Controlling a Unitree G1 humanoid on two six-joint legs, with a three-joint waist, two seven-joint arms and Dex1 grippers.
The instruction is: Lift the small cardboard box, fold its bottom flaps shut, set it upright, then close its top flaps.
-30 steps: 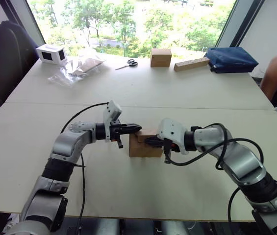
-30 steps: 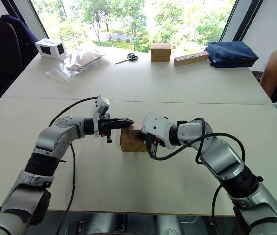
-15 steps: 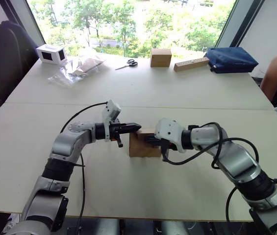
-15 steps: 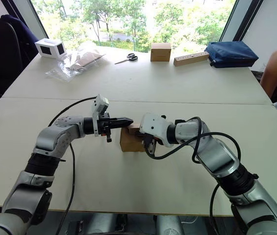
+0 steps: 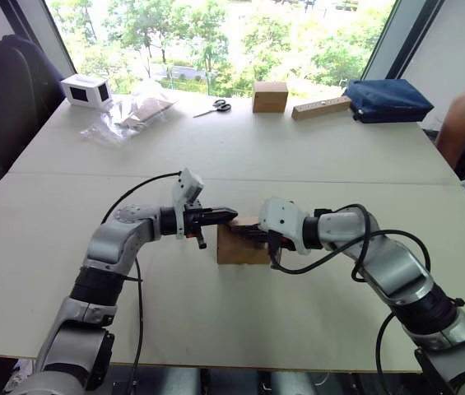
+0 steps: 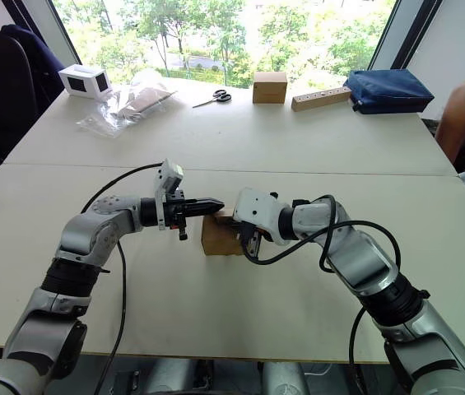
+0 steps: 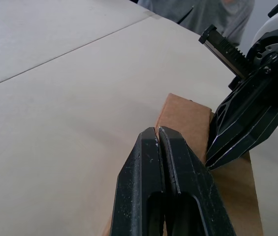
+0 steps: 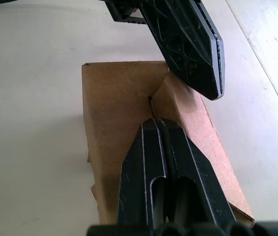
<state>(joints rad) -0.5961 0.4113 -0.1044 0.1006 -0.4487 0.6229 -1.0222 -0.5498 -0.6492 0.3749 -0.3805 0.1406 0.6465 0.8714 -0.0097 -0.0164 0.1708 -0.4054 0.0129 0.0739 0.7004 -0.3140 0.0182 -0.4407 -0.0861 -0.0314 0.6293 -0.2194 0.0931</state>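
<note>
The small cardboard box [image 5: 239, 246] stands on the table between my two arms. Its top flaps [image 8: 120, 92] lie folded down, their slanted edges meeting in a seam under my fingertips. My left gripper [image 5: 230, 215] is shut, and its tips rest on the box's top at the far left edge. My right gripper [image 5: 247, 234] is also shut and presses on the top from the right. In the right wrist view the right gripper [image 8: 154, 123] lies along the seam, with the left gripper's fingers [image 8: 188, 44] just beyond. Neither gripper holds anything.
Along the far edge stand a squarer brown box [image 5: 270, 96], a long tan bar-shaped box [image 5: 321, 108], a blue bag [image 5: 388, 99], scissors [image 5: 214, 106], a crumpled plastic bag [image 5: 129, 115] and a white box [image 5: 86, 90]. A person's arm [image 5: 462, 123] shows at the right.
My right gripper has slid a little to the left across the box's top, toward the left gripper. The left arm and the box have stayed put.
</note>
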